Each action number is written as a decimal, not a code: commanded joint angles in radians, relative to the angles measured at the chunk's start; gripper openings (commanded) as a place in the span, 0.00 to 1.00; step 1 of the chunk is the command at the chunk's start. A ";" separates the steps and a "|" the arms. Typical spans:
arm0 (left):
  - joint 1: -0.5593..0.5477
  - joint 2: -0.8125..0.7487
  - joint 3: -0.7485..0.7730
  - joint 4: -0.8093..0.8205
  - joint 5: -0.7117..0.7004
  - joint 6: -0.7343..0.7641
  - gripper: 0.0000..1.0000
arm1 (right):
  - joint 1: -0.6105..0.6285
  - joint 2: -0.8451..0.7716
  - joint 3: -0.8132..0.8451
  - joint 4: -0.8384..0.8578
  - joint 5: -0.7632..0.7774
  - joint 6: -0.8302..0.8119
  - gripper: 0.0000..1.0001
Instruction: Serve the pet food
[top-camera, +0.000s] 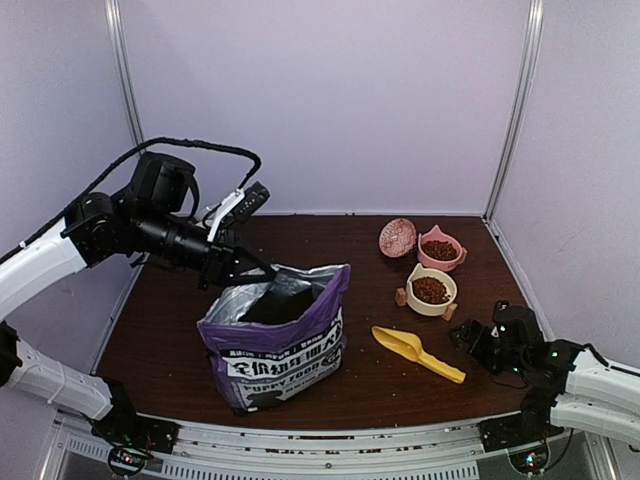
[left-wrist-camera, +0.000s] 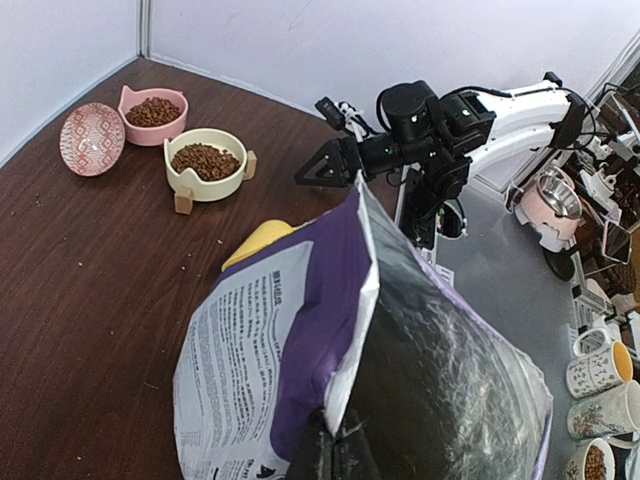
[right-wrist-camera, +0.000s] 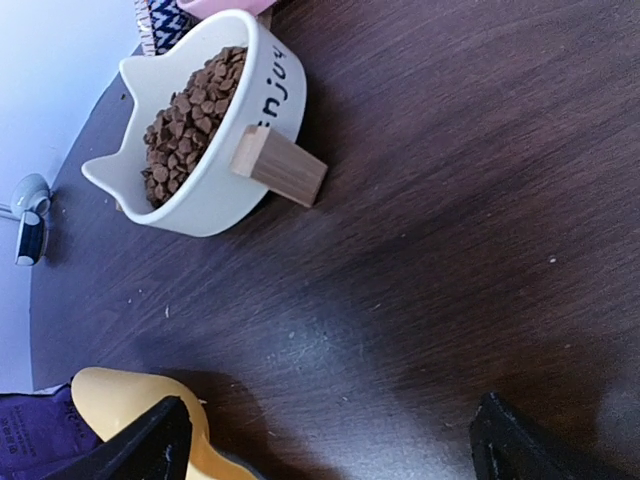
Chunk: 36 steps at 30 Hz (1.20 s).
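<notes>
- And there we have the pet food (top-camera: 431, 290), heaped in a cream cat-eared bowl (top-camera: 447, 297) that sits on small wooden feet, off to the right of the purple bag (top-camera: 285, 345) and a little farther back.
- More of the same brown kibble fills a pink bowl (top-camera: 455, 260), farther from the bag, just behind the cream one.
- Beside that pink bowl we spot a patterned pink dish (top-camera: 397, 237), tipped up on its edge.
- A yellow scoop (top-camera: 418, 353) lies flat on the brown counter (top-camera: 330, 235), between the bag and the right arm.
- The bag stands upright with its mouth open, dark lining showing.
- The left fingers (left-wrist-camera: 335, 455) are pinched closed on the bag's top rim, near the middle of its far side.
- The right fingers (right-wrist-camera: 150, 450) are spread wide with nothing between them, low over the counter to the right of the bag, past the scoop's handle.
</notes>
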 joint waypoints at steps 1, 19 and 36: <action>0.000 0.001 0.055 0.156 0.065 0.022 0.00 | 0.005 0.020 0.105 -0.116 0.115 -0.070 1.00; 0.005 0.095 0.206 -0.137 0.060 0.213 0.00 | 0.158 0.246 0.592 0.306 -0.677 -0.703 0.98; 0.005 0.120 0.240 -0.177 0.042 0.204 0.00 | 0.346 0.609 0.852 0.348 -0.846 -0.990 1.00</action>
